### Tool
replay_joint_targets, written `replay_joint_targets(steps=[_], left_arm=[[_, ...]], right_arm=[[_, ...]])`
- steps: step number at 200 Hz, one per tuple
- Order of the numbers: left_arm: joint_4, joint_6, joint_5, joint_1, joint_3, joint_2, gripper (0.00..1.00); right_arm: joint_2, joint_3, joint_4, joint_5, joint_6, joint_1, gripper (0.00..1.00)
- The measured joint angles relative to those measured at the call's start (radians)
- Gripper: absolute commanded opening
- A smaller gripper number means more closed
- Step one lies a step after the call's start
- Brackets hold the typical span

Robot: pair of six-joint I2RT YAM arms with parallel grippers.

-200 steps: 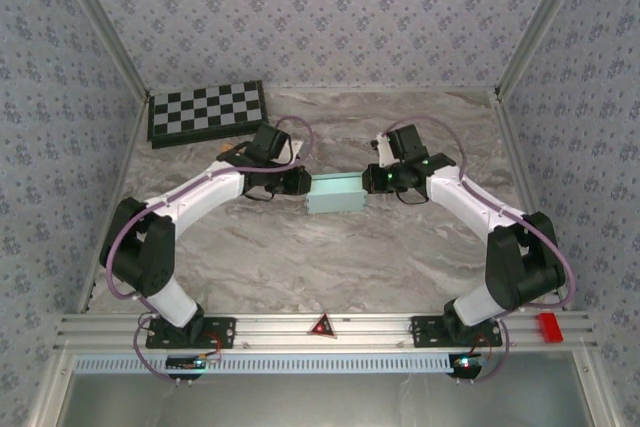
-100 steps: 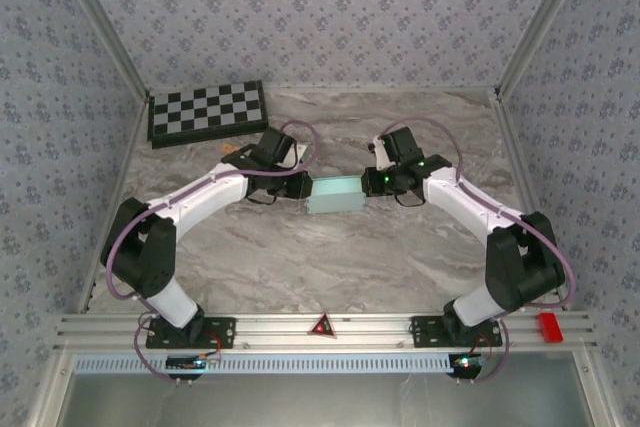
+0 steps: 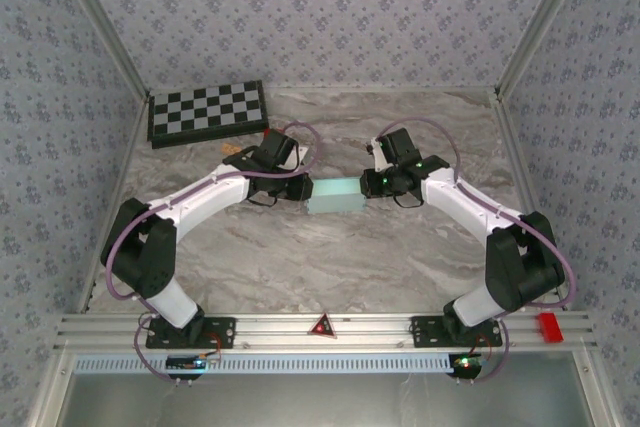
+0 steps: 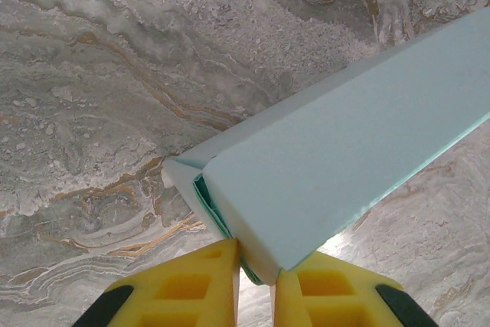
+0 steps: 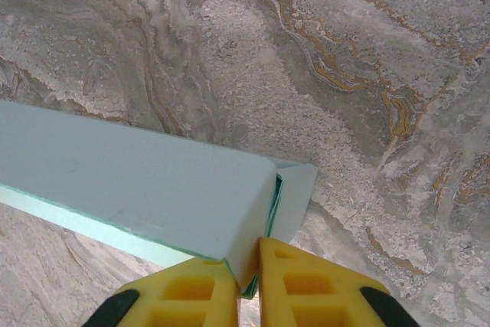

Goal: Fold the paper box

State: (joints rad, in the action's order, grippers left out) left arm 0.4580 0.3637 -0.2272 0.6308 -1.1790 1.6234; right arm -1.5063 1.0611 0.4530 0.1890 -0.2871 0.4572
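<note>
The paper box [image 3: 335,195] is a pale light-blue, flat rectangular box held just above the marble table [image 3: 330,257] at its centre, between the two arms. My left gripper [image 3: 306,187] is shut on its left end. In the left wrist view the yellow fingertips [image 4: 207,277] pinch the box's end corner [image 4: 337,158], where a folded flap stands slightly ajar. My right gripper [image 3: 366,183] is shut on the right end. In the right wrist view the box [image 5: 138,181] has its end edge between the fingers [image 5: 306,281], with a side flap sticking out beyond it.
A black-and-white checkerboard [image 3: 207,112] lies at the back left corner. A small brown scrap [image 3: 229,150] lies just in front of it, near the left arm. Patterned walls close in the table on three sides. A red block [image 3: 549,326] sits on the front rail at right.
Both wrists have shifted slightly. The box has stayed in nearly the same spot between them.
</note>
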Motion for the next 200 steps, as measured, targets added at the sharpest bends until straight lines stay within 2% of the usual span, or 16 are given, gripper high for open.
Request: replay_joint_targets(steps=[58,144,200], left_arm=[[0.021,-0.008,0.005,0.001,-0.008,0.0,0.2],[0.047,-0.015,0.019,0.005,-0.023,0.0,0.32],[0.047,-0.015,0.028,0.005,-0.023,-0.04,0.34]], right_arm=[[0.001,0.009,0.019,0.006,0.0,0.007,0.2],[0.001,0.022,0.06,0.016,0.008,0.01,0.27],[0.023,0.023,0.08,0.016,0.011,0.007,0.31]])
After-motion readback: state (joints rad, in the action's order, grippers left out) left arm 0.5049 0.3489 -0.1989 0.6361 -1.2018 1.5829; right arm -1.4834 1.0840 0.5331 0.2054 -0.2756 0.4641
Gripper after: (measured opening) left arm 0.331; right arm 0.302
